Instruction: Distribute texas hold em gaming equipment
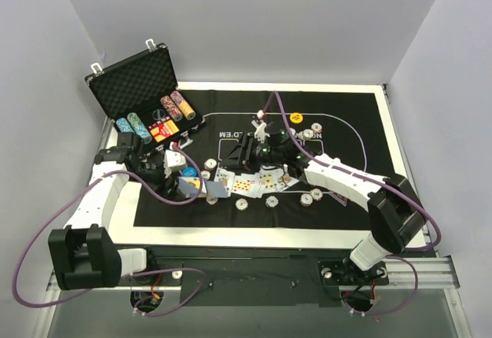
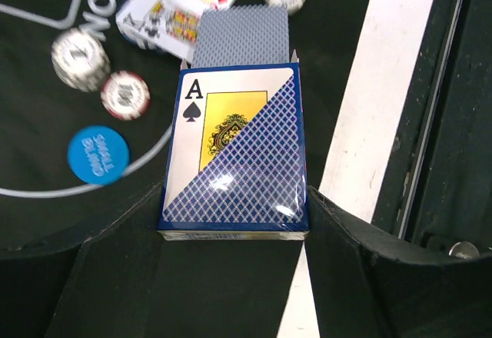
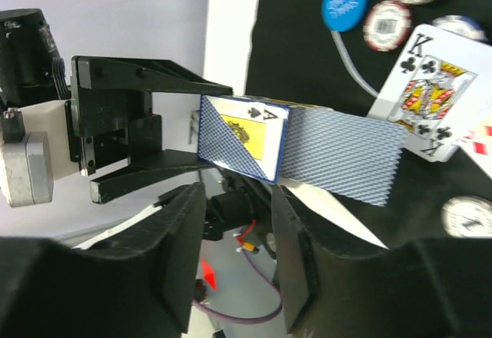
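Note:
My left gripper [image 2: 234,200] is shut on a blue card box [image 2: 234,154] with an ace of spades printed on it, one finger on each long side. A blue-backed playing card [image 2: 242,34] sticks halfway out of the box's open far end. From the right wrist view the same box [image 3: 242,134] and protruding card [image 3: 342,157] hang above the mat. My right gripper [image 3: 238,200] is open to the right of the box and further back, with nothing between its fingers. Face-up cards [image 1: 250,183] lie in a row on the black mat [image 1: 346,134], with poker chips [image 1: 270,201] around them.
The open black case [image 1: 146,84] stands at the back left with chip stacks [image 1: 177,107] in it. A yellow button [image 1: 296,117] lies on the far mat. A blue disc [image 2: 98,154] and two chip stacks [image 2: 79,57] lie left of the box. A king of clubs [image 3: 427,92] lies nearby.

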Controlling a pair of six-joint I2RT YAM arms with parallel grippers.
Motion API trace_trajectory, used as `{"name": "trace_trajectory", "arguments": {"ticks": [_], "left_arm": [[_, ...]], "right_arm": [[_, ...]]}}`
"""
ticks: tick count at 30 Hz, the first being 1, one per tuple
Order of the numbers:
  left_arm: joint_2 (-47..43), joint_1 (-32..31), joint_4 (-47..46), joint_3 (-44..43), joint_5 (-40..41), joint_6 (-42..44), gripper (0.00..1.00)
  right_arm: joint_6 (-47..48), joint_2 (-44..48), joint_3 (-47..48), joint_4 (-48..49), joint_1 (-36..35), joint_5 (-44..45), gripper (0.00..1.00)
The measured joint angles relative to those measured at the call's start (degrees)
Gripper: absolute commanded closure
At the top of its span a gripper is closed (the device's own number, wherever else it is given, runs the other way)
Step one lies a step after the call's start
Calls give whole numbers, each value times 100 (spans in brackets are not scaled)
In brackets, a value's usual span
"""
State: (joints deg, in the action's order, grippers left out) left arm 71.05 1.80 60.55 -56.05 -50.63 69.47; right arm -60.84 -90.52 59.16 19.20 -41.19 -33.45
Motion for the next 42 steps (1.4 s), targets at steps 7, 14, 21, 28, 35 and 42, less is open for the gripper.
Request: {"name": "trace_trajectory", "arguments": {"ticks": [7,14,21,28,35,42], "left_arm": [[341,605,-70,232,37,44,100],[315,699,-76,227,-81,122,100],[289,699,-61,227,-105,173,100],[155,802,28,227,-188,256,100],[94,835,317,81,-474,411,100],[68,951,962,-337,-1027,1080,100]], "right_arm": [[678,238,-153,-1003,262,393,51],[953,289,-153,-1408,400,581,50],[1016,302,-214,-1469,402,625,49],[1145,302,-249,-1626,402,695,47],[1462,299,-249,-2026,404,879,45],[1613,299,-245,-2127,442,890,44]]}}
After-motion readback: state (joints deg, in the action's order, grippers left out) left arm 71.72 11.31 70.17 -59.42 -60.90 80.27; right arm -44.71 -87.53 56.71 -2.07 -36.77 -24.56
